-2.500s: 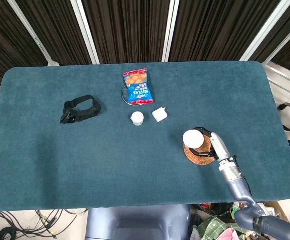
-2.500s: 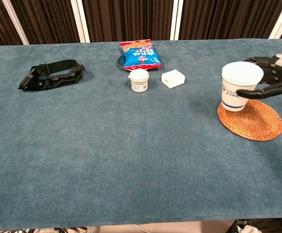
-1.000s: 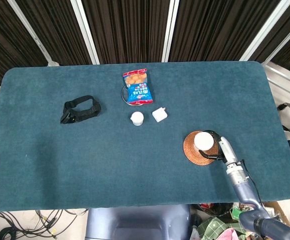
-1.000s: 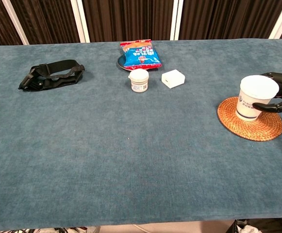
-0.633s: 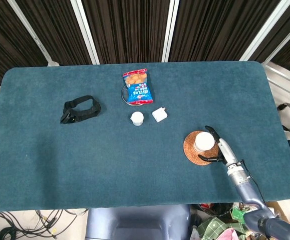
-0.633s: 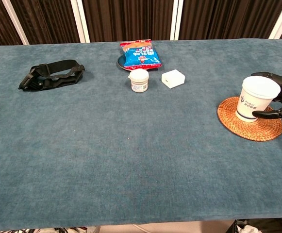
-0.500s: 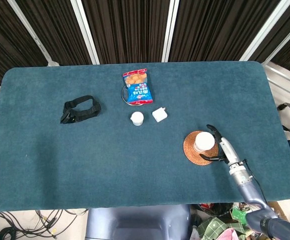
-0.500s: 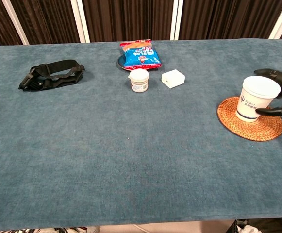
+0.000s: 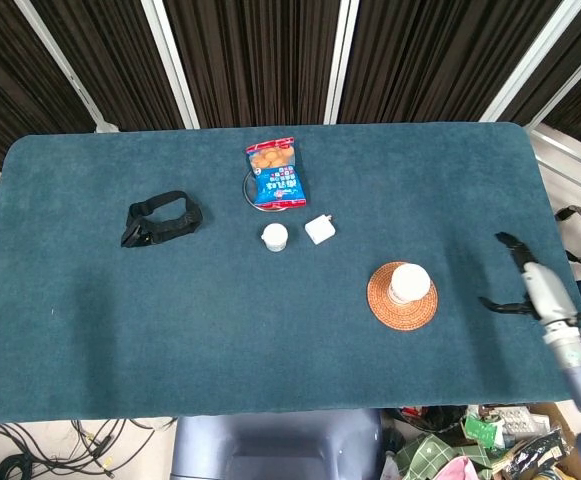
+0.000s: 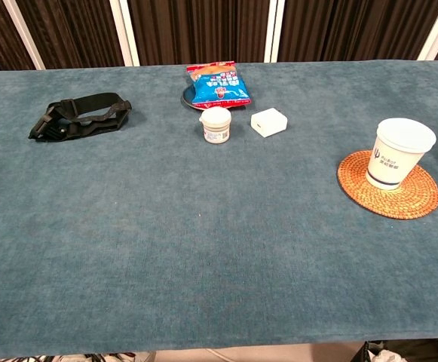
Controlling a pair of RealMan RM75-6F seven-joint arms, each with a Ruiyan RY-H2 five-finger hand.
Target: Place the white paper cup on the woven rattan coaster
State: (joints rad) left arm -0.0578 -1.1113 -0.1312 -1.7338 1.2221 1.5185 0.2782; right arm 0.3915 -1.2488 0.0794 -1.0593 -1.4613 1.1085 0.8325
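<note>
Status: task looks complete. The cup (image 10: pixel 398 154) stands upright on the coaster (image 10: pixel 388 185), right of centre in the chest view, held by nothing; nothing appears left but to clear the arm away.

Items, left to right:

- Left hand: only a dark tip shows at the lower left edge of the head view; fingers cannot be told.
- Black strap (image 9: pixel 161 218), upper left of the desk (image 9: pixel 170 320), lying loose.
- Snack bag (image 10: pixel 216 83), upper centre, lying on a dark round dish (image 10: pixel 187 96); the bag looks sealed, with orange snacks pictured on it.
- Small white jar (image 10: pixel 216 124), just below the bag, white lid on; contents hidden.
- White box (image 10: pixel 268 121), just right of the jar, closed.
- Cup on coaster: lid or inside cannot be told apart from above; no contents visible.
- Right hand (image 9: pixel 528 285), far right of the head view, well apart from the cup, fingers spread wide and empty.
</note>
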